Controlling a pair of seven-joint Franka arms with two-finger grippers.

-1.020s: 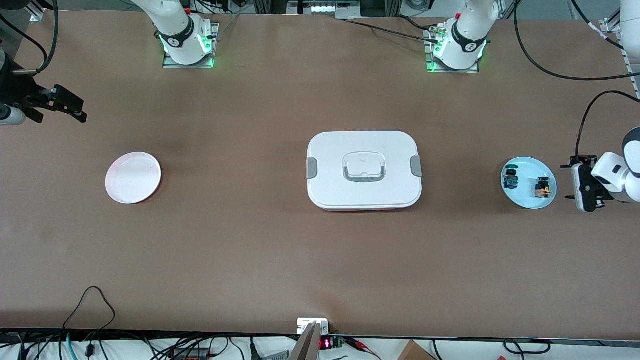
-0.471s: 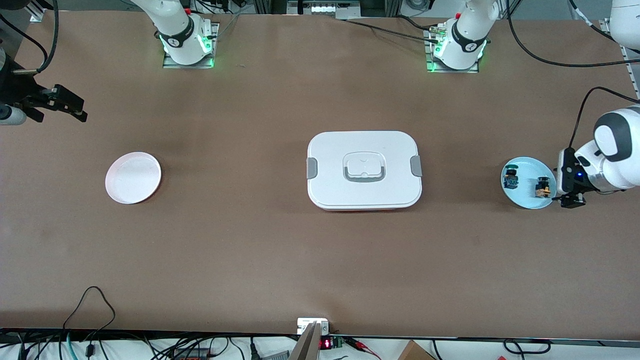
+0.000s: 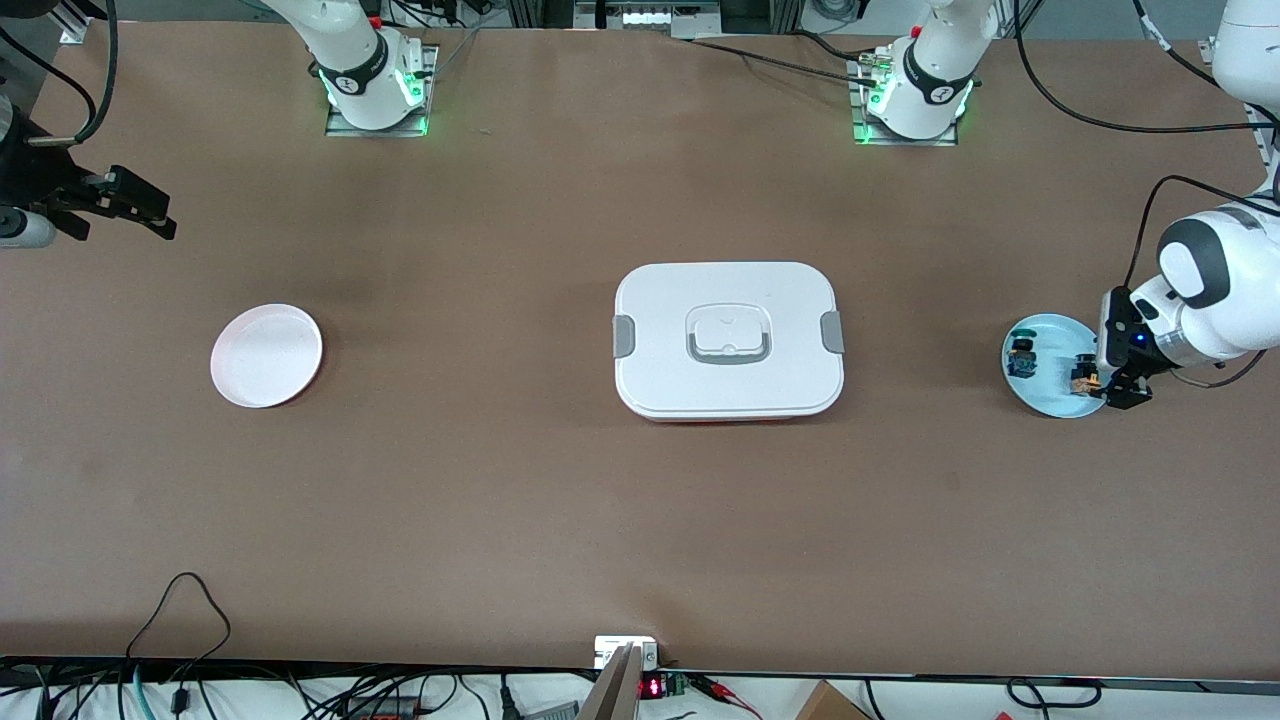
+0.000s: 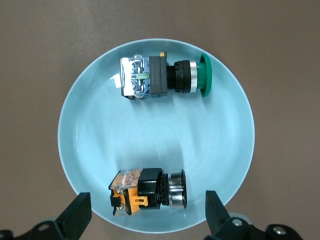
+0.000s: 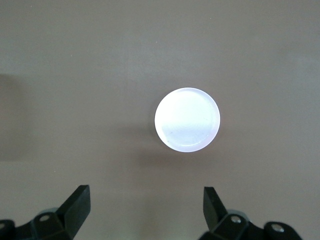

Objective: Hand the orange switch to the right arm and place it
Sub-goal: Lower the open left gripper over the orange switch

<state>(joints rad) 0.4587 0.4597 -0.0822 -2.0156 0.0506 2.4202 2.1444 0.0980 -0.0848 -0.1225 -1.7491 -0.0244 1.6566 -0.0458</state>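
The orange switch (image 3: 1085,377) lies on its side on a light blue plate (image 3: 1050,395) at the left arm's end of the table. In the left wrist view the orange switch (image 4: 147,192) shows an orange block, a black body and a silver ring. My left gripper (image 3: 1113,388) is open and empty over that plate's edge. Its fingers (image 4: 79,216) stand either side of the switch, above it. My right gripper (image 3: 125,205) is open and empty, up in the air at the right arm's end and waiting; it also shows in the right wrist view (image 5: 146,207).
A second switch with a green cap (image 3: 1021,357) lies on the same blue plate, also in the left wrist view (image 4: 162,76). A white lidded box (image 3: 728,340) sits mid-table. A white plate (image 3: 266,355) lies toward the right arm's end, below the right wrist camera (image 5: 187,120).
My left arm has swung in over the blue plate, its gripper now pointing down over the orange switch. The right arm has not moved.
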